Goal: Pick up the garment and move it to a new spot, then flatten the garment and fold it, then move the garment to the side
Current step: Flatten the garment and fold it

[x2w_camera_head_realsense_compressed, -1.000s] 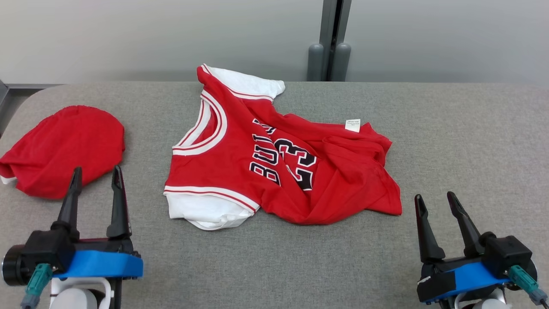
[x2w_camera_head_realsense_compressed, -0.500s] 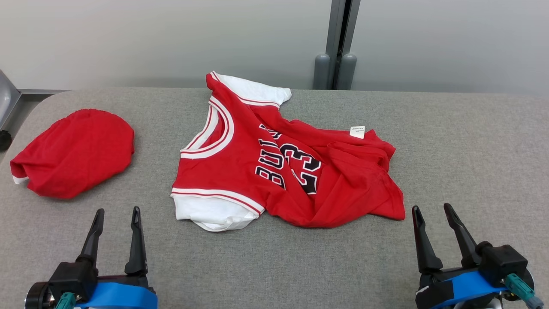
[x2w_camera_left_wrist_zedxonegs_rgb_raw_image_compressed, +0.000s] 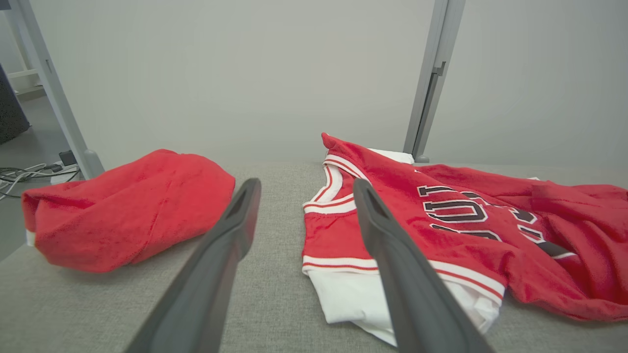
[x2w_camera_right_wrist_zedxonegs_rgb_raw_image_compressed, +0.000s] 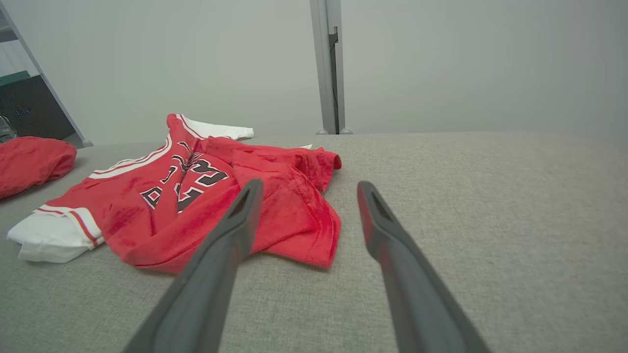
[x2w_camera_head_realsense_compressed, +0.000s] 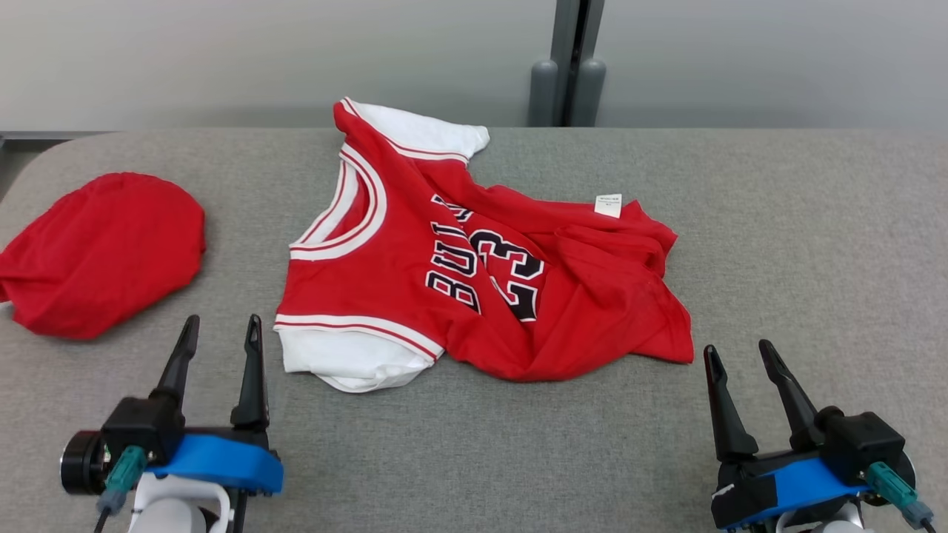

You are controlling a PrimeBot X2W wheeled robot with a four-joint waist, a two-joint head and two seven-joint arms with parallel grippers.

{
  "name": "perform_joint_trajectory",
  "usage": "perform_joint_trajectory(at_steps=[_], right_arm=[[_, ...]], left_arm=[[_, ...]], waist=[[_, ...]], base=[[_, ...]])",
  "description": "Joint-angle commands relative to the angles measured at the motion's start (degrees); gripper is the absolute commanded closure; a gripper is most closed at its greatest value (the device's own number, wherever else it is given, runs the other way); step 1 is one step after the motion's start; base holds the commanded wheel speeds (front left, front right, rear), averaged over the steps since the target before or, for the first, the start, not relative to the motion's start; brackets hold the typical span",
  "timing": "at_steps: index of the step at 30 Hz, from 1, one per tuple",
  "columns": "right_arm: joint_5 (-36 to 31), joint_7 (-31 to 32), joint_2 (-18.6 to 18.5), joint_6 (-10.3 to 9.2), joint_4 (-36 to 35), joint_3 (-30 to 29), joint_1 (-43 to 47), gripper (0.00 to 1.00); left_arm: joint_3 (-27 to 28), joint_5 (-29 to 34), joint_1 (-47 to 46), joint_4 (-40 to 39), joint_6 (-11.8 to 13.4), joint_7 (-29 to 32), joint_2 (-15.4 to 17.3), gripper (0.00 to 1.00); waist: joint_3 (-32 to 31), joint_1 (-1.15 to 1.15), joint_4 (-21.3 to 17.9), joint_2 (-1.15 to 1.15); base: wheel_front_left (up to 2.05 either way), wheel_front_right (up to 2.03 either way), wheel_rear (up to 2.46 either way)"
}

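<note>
Jaws wide, empty: left gripper [x2w_camera_head_realsense_compressed: 222,320] at 8, right gripper [x2w_camera_head_realsense_compressed: 738,346] at 4, Bulls jersey [x2w_camera_head_realsense_compressed: 474,266] crumpled centre. Left wrist: we'd pinch white sleeve [x2w_camera_left_wrist_zedxonegs_rgb_raw_image_compressed: 343,299] at 6. Right wrist: hem corner [x2w_camera_right_wrist_zedxonegs_rgb_raw_image_compressed: 319,245] at 6; lift together.

A grey fabric-covered table [x2w_camera_head_realsense_compressed: 815,222] meets a plain pale wall [x2w_camera_head_realsense_compressed: 222,59]; a grey metal post [x2w_camera_head_realsense_compressed: 569,44] stands at twelve o'clock.

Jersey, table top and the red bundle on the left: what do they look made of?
Jersey: thin soft knit cloth, matte red with white trim and printed black lettering; it slumps into loose folds.
Table top: apparently covered in coarse grey woven fabric, matte, with a speckled weave showing.
Red bundle: soft matte cloth, perhaps slightly fuzzy; it lies rounded and creased.
</note>
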Motion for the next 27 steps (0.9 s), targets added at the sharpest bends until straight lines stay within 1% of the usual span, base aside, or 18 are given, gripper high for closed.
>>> perform_joint_trajectory(at_steps=[1,5,12,19,23,25,27], right_arm=[[-0.4,-0.2,-0.1,0.03,0.1,0.3,-1.0,0.0],[-0.5,-0.2,-0.1,0.03,0.3,0.4,-1.8,0.0],[-0.4,-0.2,-0.2,0.03,0.8,0.6,-2.6,0.0],[-1.0,-0.2,-0.1,0.03,0.9,0.4,-3.1,0.0],[-1.2,-0.2,-0.1,0.03,1.0,0.5,-3.5,0.0],[-1.2,-0.2,-0.1,0.03,1.1,0.7,-3.7,0.0],[-1.2,-0.2,-0.1,0.03,1.2,0.8,-3.6,0.0]], left_arm=[[-0.7,-0.5,-2.2,1.5,-0.1,-0.1,1.0,0.0],[-2.2,-1.4,-5.8,6.4,-0.1,-0.1,1.8,0.0],[-5.1,-3.9,-10.3,19.1,-0.1,-0.1,3.5,0.0],[-9.0,-8.1,-14.3,29.4,-0.1,-0.1,4.2,0.0],[-11.0,-10.6,-15.8,32.4,-0.1,-0.1,3.8,0.0],[-13.3,-13.4,-16.5,32.2,-0.1,-0.1,3.3,0.0],[-15.1,-15.2,-16.8,33.0,-0.1,-0.1,3.8,0.0]], waist=[[0.7,0.0,-0.4,0.0],[2.1,0.0,-1.6,0.0],[3.7,0.0,-3.5,0.0],[4.5,0.0,-4.6,0.0],[4.7,0.0,-4.9,0.0],[4.8,0.0,-5.1,0.0],[4.8,0.0,-5.1,0.0]], base=[[0.0,0.0,0.0],[0.0,0.0,0.0],[0.0,0.0,0.0],[0.0,0.0,0.0],[0.0,0.0,0.0],[0.0,0.0,0.0],[0.0,0.0,0.0]])
